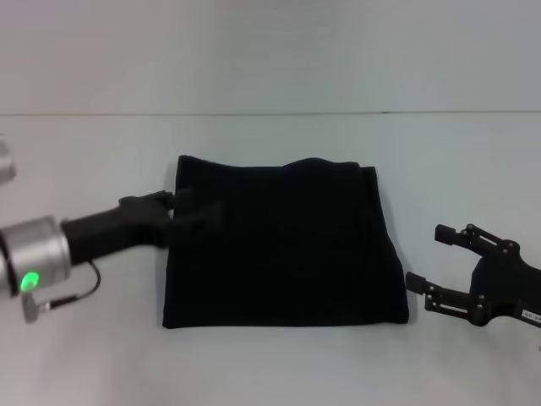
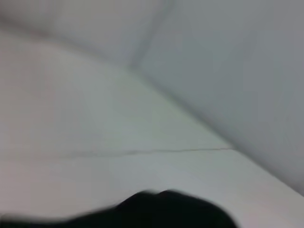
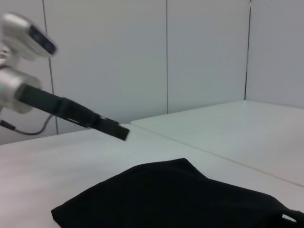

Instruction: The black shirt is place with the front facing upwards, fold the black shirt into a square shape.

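The black shirt (image 1: pixel 283 245) lies folded into a rough square on the white table (image 1: pixel 270 364), with no lettering showing. My left gripper (image 1: pixel 196 210) reaches in from the left and sits over the upper part of the shirt's left edge, dark against the dark cloth. My right gripper (image 1: pixel 425 255) is open, low over the table just off the shirt's lower right corner, apart from it. The right wrist view shows the shirt (image 3: pixel 180 199) close by and the left gripper (image 3: pixel 121 132) beyond it. A bit of the black shirt (image 2: pixel 166 211) shows in the left wrist view.
The white table (image 1: pixel 84 152) extends on all sides of the shirt to a pale wall (image 1: pixel 270 51) behind. A thin cable (image 1: pixel 76 292) hangs from the left arm's wrist. A seam in the table (image 2: pixel 142 152) runs across the left wrist view.
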You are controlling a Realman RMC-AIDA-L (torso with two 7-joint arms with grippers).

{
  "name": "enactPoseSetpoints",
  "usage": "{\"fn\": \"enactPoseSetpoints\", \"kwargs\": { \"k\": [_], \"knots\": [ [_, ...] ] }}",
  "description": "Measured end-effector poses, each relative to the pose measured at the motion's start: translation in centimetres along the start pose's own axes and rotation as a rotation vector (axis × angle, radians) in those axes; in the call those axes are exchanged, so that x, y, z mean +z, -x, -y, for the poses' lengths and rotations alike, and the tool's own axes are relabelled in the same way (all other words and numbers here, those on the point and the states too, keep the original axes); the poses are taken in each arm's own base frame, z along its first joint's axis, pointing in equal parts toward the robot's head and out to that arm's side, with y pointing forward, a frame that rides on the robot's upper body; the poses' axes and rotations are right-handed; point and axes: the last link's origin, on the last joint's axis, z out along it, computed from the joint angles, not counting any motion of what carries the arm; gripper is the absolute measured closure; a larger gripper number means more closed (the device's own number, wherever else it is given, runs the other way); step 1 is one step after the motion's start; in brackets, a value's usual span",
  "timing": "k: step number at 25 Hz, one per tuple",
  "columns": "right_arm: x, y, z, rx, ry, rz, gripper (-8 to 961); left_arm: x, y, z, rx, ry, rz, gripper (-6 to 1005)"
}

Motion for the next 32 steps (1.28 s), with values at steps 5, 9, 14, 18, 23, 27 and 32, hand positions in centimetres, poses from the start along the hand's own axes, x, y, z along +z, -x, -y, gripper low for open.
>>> {"fn": "enactPoseSetpoints", "kwargs": {
  "k": [5, 9, 14, 18, 23, 27, 32],
  "knots": [
    [0.5, -0.2, -0.4, -0.007, 0.009, 0.007, 38, -2.8, 1.7, -1.7, 0.198, 0.060, -0.083, 305],
    [0.7, -0.8, -1.2, -0.023, 0.025, 0.003, 38, -4.6, 3.9, -2.6, 0.256, 0.082, -0.070, 123],
    [0.1, -2.4, -2.3, -0.026, 0.013, -0.022, 38, -6.3, 6.7, -3.0, 0.251, 0.060, -0.021, 44],
    [-0.7, -3.4, -2.6, -0.013, -0.015, -0.047, 38, -7.1, 8.6, -3.0, 0.213, 0.028, 0.028, 48],
    [-1.2, -3.5, -2.6, -0.010, -0.028, -0.044, 38, -7.1, 8.9, -2.9, 0.215, 0.008, 0.016, 48],
    [-1.3, -3.5, -2.6, -0.008, -0.027, -0.041, 38, -6.9, 8.9, -2.9, 0.220, 0.015, 0.029, 48],
    [-1.3, -3.7, -2.6, -0.010, -0.034, -0.052, 38, -7.0, 9.1, -2.8, 0.217, 0.011, 0.038, 48]
  ]
}}
